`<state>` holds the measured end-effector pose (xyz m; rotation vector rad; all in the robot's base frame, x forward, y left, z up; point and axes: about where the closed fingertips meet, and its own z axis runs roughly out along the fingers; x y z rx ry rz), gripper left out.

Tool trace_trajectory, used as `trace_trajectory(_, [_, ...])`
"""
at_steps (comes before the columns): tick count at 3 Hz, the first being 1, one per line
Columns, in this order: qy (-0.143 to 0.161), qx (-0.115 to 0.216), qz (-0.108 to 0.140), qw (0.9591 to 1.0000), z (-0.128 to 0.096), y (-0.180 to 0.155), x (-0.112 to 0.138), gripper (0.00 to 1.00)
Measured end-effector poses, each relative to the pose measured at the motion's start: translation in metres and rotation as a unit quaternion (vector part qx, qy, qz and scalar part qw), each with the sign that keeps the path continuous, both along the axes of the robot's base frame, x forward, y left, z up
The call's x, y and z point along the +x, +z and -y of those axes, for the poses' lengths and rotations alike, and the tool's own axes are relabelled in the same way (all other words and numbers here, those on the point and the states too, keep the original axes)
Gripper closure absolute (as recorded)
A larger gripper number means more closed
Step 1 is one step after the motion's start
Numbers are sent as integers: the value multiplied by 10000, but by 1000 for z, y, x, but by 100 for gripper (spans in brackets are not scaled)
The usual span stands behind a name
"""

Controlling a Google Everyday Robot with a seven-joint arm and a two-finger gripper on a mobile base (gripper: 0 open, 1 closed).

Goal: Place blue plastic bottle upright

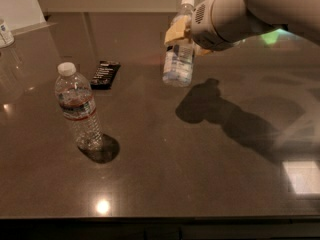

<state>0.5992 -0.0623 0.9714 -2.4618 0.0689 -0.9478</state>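
The blue plastic bottle [178, 59] is a small clear bottle with a pale blue-and-white label and a white cap at its top. It hangs nearly upright in the air above the dark table [200, 184], at upper centre. My gripper [184, 34] is shut on the bottle's upper body, with a tan finger pad [175, 32] showing on its left side. The arm comes in from the upper right. The bottle's base is clear of the tabletop, and its shadow lies to the right below it.
A taller ribbed clear bottle [78, 108] with a dark red-and-blue band stands upright at the left. A flat black object [104, 74] lies behind it. A small container [5, 33] stands at the far left edge.
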Motion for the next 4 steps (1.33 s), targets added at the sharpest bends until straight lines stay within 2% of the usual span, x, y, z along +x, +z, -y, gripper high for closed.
trace_trajectory(1, [414, 30, 538, 9977, 3, 0, 11, 100])
trace_trajectory(2, [763, -85, 913, 9929, 3, 0, 16, 100])
trace_trajectory(3, [763, -79, 928, 9927, 3, 1, 16, 100])
trace_trajectory(4, [814, -91, 1350, 9874, 3, 8, 14, 100])
